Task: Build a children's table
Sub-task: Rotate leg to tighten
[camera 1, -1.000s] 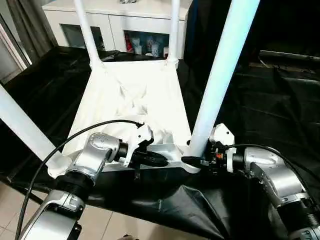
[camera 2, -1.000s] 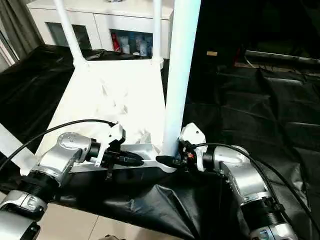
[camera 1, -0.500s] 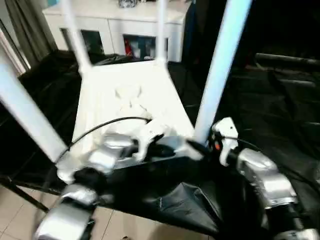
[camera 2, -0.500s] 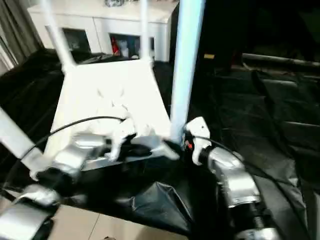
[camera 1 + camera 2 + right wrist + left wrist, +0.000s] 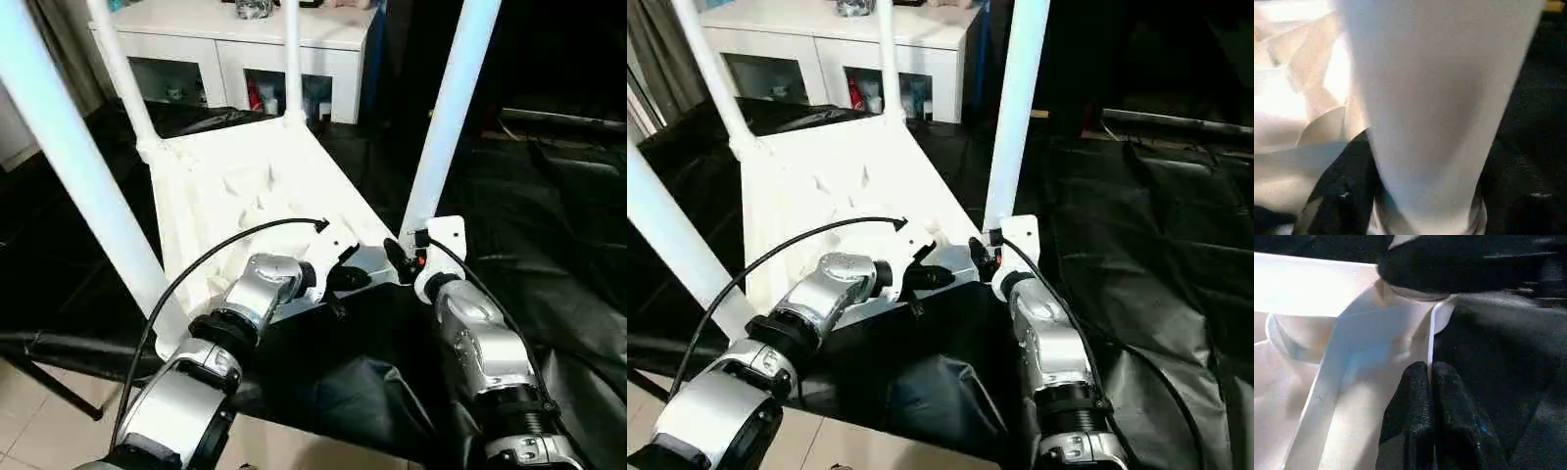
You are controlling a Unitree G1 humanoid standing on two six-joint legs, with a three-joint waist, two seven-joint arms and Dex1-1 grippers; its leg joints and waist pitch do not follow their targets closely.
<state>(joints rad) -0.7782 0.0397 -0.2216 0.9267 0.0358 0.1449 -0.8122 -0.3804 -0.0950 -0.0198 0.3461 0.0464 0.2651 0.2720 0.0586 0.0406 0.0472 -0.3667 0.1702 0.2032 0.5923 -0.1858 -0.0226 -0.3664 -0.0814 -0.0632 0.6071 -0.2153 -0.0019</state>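
Lying upside down on the black-draped table (image 5: 549, 196): children's table (image 5: 245, 186), white, ribbed underside up, four legs standing in corner sockets. Left gripper (image 5: 355, 277), fingers (image 5: 1422, 421) pressed together on its near rim's thin edge. Right gripper (image 5: 397, 257), fingers spread around the near right leg (image 5: 446, 117), apparently gripping its base.

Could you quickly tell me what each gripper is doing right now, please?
Left gripper: shut on the table top's rim.
Right gripper: around the near right leg.
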